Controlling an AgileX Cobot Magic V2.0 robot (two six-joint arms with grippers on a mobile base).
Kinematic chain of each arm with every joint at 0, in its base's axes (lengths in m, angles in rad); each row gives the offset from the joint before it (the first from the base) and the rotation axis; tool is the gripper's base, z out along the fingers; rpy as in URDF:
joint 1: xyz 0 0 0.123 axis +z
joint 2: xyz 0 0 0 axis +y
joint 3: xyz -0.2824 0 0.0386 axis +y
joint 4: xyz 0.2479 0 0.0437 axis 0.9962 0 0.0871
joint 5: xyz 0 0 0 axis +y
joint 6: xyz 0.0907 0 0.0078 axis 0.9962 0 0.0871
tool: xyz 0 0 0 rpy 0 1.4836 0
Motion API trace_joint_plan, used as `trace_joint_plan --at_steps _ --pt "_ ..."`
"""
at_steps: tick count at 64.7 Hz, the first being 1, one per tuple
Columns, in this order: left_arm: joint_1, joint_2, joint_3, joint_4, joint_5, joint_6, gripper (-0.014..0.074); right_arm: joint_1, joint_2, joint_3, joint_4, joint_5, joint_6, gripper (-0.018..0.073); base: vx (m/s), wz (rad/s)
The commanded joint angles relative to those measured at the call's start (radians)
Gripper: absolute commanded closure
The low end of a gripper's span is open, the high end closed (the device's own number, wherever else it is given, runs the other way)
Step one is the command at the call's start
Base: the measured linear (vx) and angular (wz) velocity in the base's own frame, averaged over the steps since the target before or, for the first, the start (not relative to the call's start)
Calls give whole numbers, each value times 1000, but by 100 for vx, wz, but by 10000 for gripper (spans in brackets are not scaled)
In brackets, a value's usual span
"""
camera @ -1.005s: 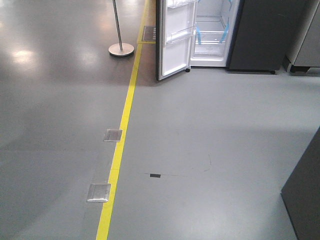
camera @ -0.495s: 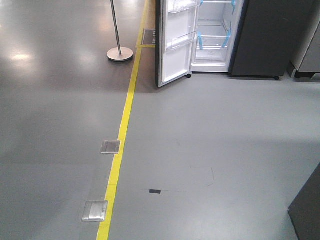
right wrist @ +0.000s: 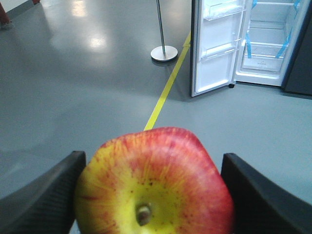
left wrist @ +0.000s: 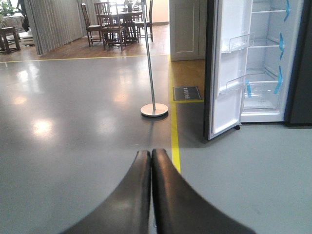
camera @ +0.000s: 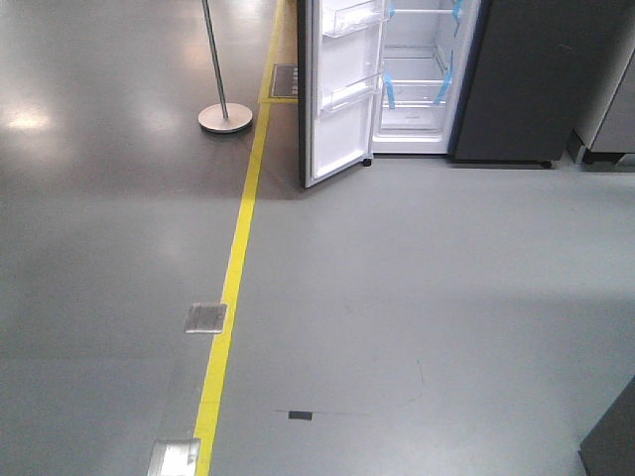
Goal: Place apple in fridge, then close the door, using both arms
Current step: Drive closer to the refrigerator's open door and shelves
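Observation:
The red and yellow apple (right wrist: 156, 183) fills the bottom of the right wrist view, with my right gripper (right wrist: 153, 190) shut on it, one black finger on each side. My left gripper (left wrist: 150, 155) is shut with nothing between its fingers. The fridge (camera: 506, 79) stands far ahead across the floor, its white interior (camera: 422, 69) and blue-taped shelves showing. Its door (camera: 337, 89) hangs open to the left, white inside with clear bins. The fridge (left wrist: 263, 63) and door (left wrist: 229, 68) also appear in the left wrist view, and the fridge (right wrist: 270, 39) with its door (right wrist: 214, 44) in the right wrist view. Neither gripper shows in the front view.
A yellow floor line (camera: 233, 268) runs toward the door's left edge. A metal post on a round base (camera: 224, 116) stands left of the door. Two metal floor plates (camera: 205, 317) lie beside the line. A dark cabinet corner (camera: 610, 446) sits at the lower right.
The fridge and door sit a little lower and larger in the front view, and the floor plates and black mark have slid down the frame. The view has also shifted slightly rightward.

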State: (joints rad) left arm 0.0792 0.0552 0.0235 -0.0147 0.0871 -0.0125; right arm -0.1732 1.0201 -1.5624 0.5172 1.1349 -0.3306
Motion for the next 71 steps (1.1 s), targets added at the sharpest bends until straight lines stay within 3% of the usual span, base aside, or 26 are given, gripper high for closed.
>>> trace_joint_plan --at_steps 1,71 --pt "-8 8 -22 -1 -68 -8 603 -6 -10 -27 30 -72 -5 374 24 -6" --pt "-8 8 -22 -1 -68 -8 603 -6 -10 -27 30 -69 -5 374 25 -5"
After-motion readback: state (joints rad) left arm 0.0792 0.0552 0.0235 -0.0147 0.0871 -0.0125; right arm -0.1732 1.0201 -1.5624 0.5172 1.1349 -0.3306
